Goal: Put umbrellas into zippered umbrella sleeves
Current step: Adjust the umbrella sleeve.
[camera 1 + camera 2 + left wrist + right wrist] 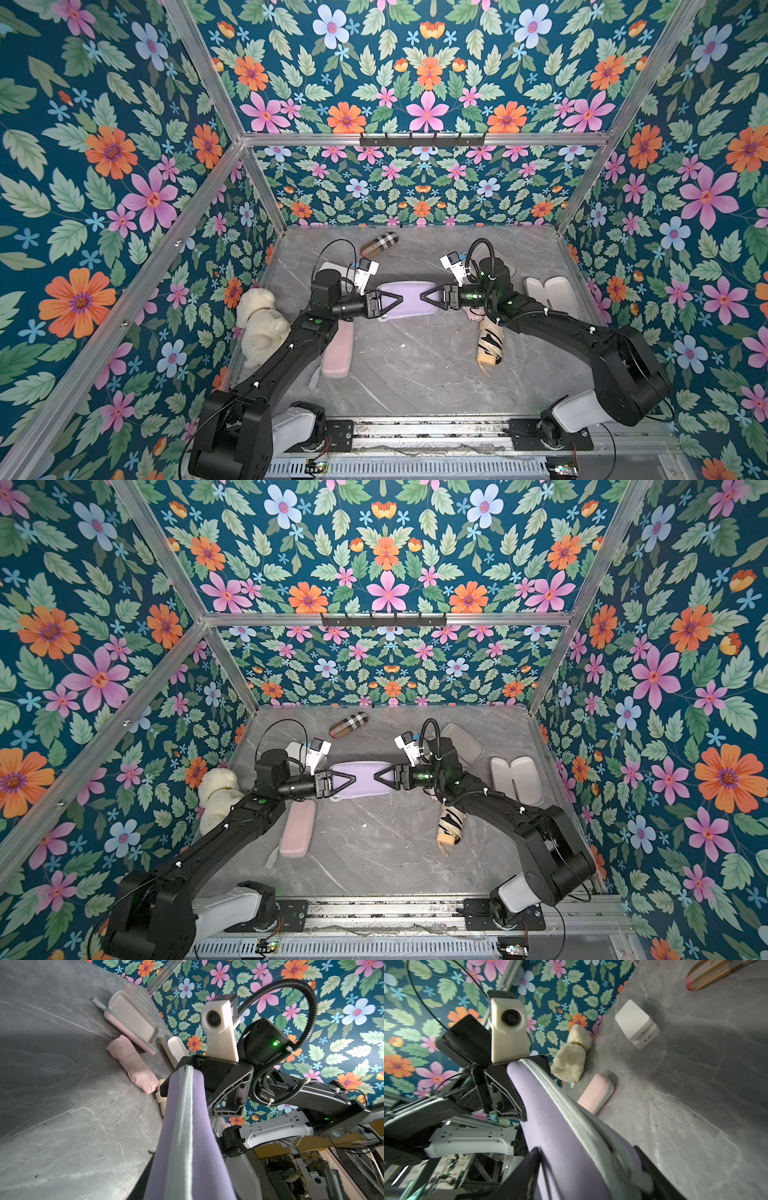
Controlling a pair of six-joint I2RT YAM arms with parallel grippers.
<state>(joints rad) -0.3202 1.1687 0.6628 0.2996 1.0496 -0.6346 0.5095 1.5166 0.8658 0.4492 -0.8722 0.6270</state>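
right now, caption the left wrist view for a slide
Lavender sleeve reaching the right gripper, pink umbrella and open pink sleeve on the table beyond

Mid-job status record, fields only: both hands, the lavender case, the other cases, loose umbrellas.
left hand: shut on one end of lavender case
right hand: jaws straddle the other end, grip unclear
lavender case: looks zipped shut
pink case: shut, by left arm
open pink case: back right
open tan case: right side, empty
cream umbrella: lying under right arm
pink umbrella: beside open pink case
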